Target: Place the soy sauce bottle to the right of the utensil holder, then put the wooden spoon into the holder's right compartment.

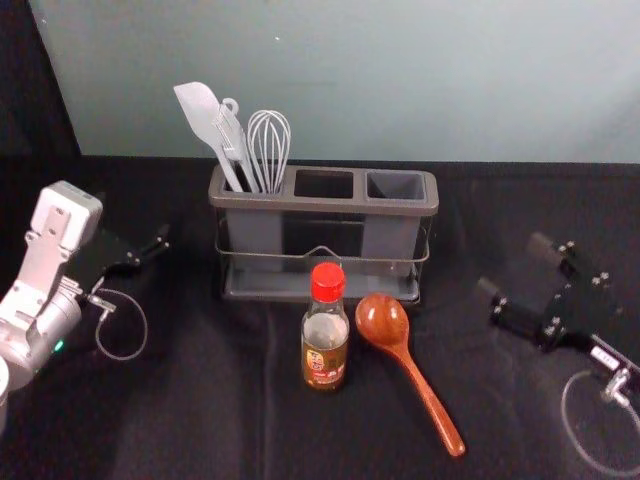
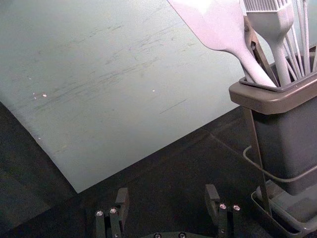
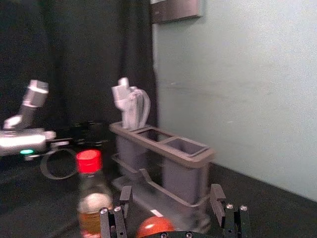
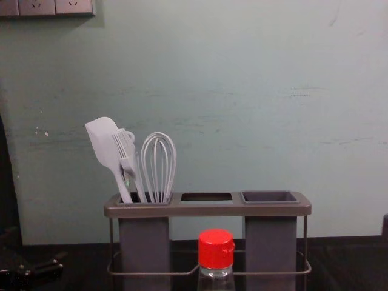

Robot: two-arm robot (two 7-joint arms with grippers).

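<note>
Head view: shows the black left tool (image 1: 150, 252) with its fingers apart and nothing between them, left of the grey-brown, rectangular plastic utensil holder (image 1: 345, 204). Shows the black right tool (image 1: 513, 267), also apart and holding nothing, to the right of that holder. Between the tools, has the clear glass soy sauce bottle (image 1: 325, 352) with brown contents and a red cap, standing upright in front of the holder on the black-covered bench (image 1: 200, 420). Between that bottle and the right tool, has the reddish-brown wooden spoon (image 1: 420, 392) lying flat, bowl close to the holder and handle slanting toward the robot. Has the right compartment (image 1: 395, 186) bare, nearer the right tool than the spatula (image 1: 203, 115), brush (image 1: 233, 140) and whisk (image 1: 269, 140), all pale, in the left compartment.

Left wrist view: shows the left tool (image 2: 166, 197) spread wide around nothing, with the utensil-filled end of the holder ahead and off to one side.

Right wrist view: shows the right tool (image 3: 171, 197) spread wide, with the spoon's bowl ahead of the gap, the bottle beside it and the holder farther beyond.

Chest view: has the bottle well to the right of the left tool, before the holder.
</note>
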